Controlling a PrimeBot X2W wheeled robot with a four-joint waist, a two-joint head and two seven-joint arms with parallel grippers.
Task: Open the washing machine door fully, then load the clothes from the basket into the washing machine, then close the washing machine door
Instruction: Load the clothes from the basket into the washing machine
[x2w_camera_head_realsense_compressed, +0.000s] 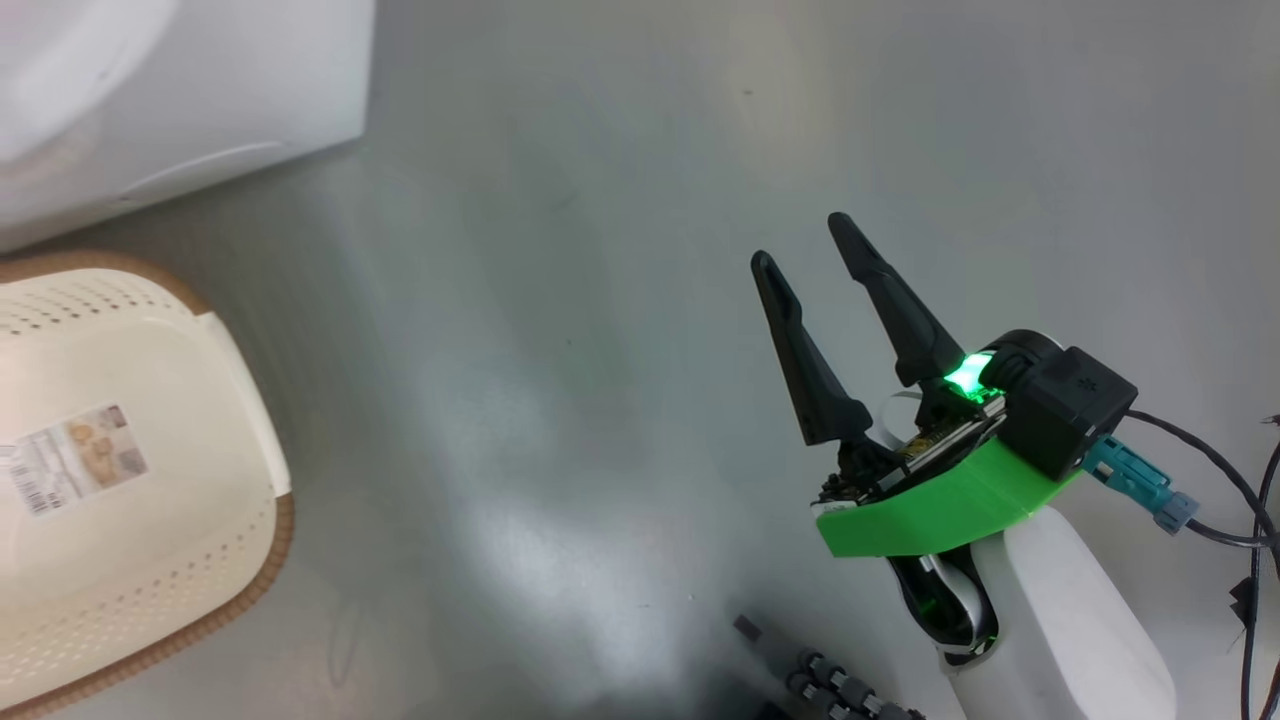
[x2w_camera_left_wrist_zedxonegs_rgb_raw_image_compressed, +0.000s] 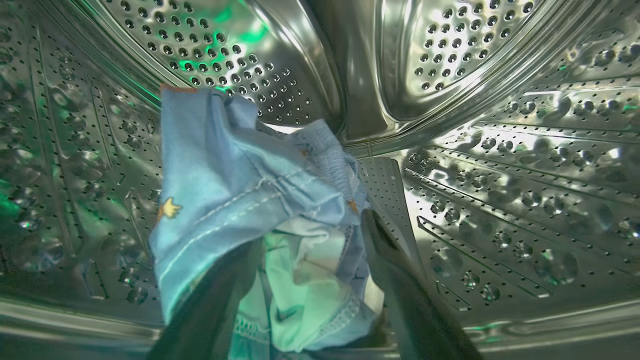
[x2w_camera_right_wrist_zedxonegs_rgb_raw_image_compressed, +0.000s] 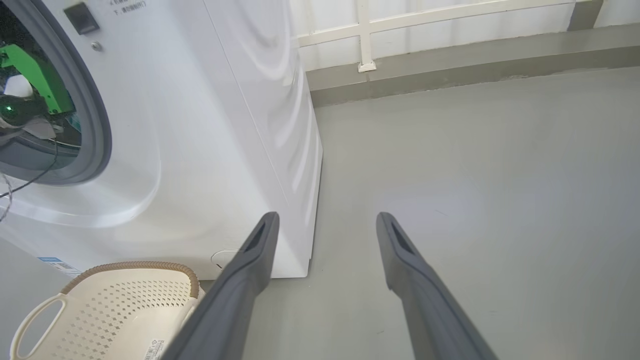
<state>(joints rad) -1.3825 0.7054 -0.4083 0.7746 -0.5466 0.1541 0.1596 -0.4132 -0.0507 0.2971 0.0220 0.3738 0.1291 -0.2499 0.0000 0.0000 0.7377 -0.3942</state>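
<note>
Basket label: I see a paper label (x2w_camera_head_realsense_compressed: 75, 458) on the inside bottom of the basket (x2w_camera_head_realsense_compressed: 238, 395), with a barcode strip and a small photo. The print is too fine for me to read.
Washer front, top: a line of small dark print (x2w_camera_right_wrist_zedxonegs_rgb_raw_image_compressed: 127, 4) on the washing machine (x2w_camera_right_wrist_zedxonegs_rgb_raw_image_compressed: 200, 125), cut by the frame edge. I can't make it out.
Washer front, bottom: a blue sticker (x2w_camera_right_wrist_zedxonegs_rgb_raw_image_compressed: 50, 260), wording illegible.
Clothes: a small orange motif (x2w_camera_left_wrist_zedxonegs_rgb_raw_image_compressed: 169, 207) printed on the clothes (x2w_camera_left_wrist_zedxonegs_rgb_raw_image_compressed: 225, 170), a figure with no letters.
Readable text: none from here.
</note>
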